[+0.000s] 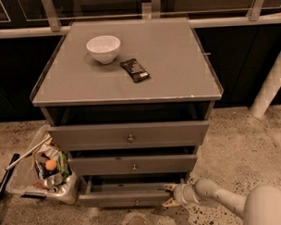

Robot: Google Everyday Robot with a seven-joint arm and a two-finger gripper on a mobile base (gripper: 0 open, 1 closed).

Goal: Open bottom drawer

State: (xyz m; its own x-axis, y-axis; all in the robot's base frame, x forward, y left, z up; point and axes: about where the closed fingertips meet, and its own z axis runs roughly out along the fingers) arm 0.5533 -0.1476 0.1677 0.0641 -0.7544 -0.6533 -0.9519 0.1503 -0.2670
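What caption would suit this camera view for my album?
Tool at the right end of the slightly open bottom drawer; bowl and packet sit on top.

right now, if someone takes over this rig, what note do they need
Gripper: low near the floor, at the right end of the bottom drawer front. Whether it holds the front cannot be told.
Bottom drawer: partly out, with its shallow tray showing behind the front.
Done: the drawer is part open.
Left: probably draw it further out, straight away from the cabinet.
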